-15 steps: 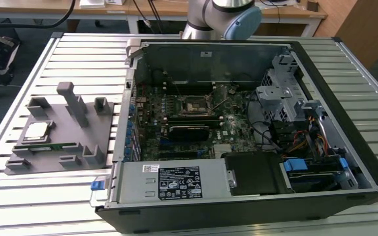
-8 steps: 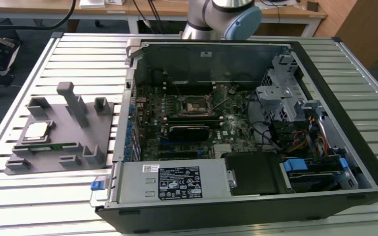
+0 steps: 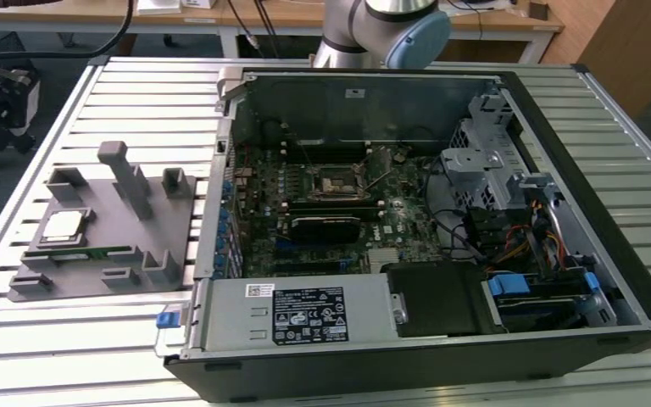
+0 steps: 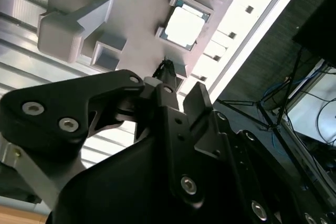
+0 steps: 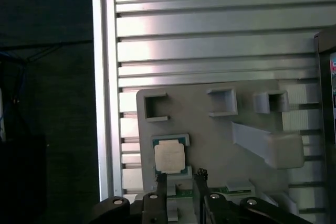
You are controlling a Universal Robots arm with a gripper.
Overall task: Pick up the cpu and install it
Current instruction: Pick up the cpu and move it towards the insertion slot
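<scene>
The cpu (image 3: 63, 225), a small square chip with a shiny metal top, lies flat in a pocket of the grey holder plate (image 3: 116, 242) at the exterior view's left, outside the computer case. In both wrist views the cpu (image 5: 169, 156) (image 4: 184, 24) lies a little beyond my fingertips. My gripper (image 5: 181, 178) (image 4: 182, 80) hangs above the plate, open, with nothing between its black fingers (image 5: 160, 182). The motherboard's square socket (image 3: 337, 182) sits in the middle of the open case.
The open black computer case (image 3: 597, 170) holds the motherboard, cables and a drive cage. The holder plate has tall grey posts (image 3: 122, 174) and a thin green memory stick (image 3: 94, 253) beside the cpu. The slatted metal table's edge (image 5: 105, 103) runs close to the plate.
</scene>
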